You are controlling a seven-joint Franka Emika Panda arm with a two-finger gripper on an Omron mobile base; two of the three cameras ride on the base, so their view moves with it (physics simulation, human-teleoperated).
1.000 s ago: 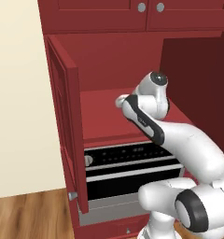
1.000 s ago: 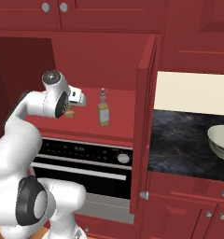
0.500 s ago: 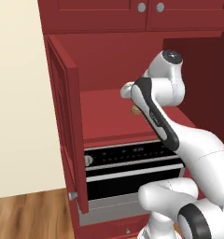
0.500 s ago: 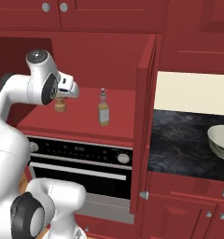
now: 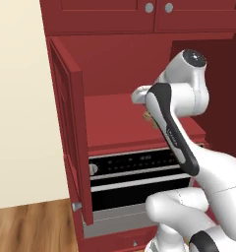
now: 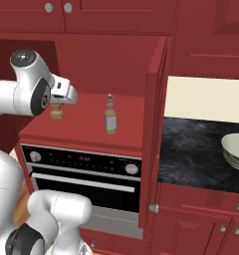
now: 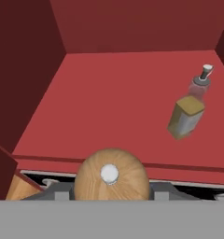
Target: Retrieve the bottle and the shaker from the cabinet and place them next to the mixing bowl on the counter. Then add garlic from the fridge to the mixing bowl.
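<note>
Left door of the cabinet [image 5: 71, 142] swung open, oven [image 6: 86, 174] below the shelf; arm reaches into the cabinet from the left side. End effector [image 6: 59, 107] is pinching the shaker [image 6: 57, 112], knob top close under the hand camera in the hand view, shaker at the front left edge of the cabinet shelf [image 7: 114, 107], cannot tell if it is lifted off or touching. Bottle [image 6: 110, 115] stands upright on the same shelf, right of the shaker, well apart. Right cabinet door open edge-on. Further right the black surface [image 6: 191, 149] with the mixing bowl [image 6: 236, 150] near its right end
</note>
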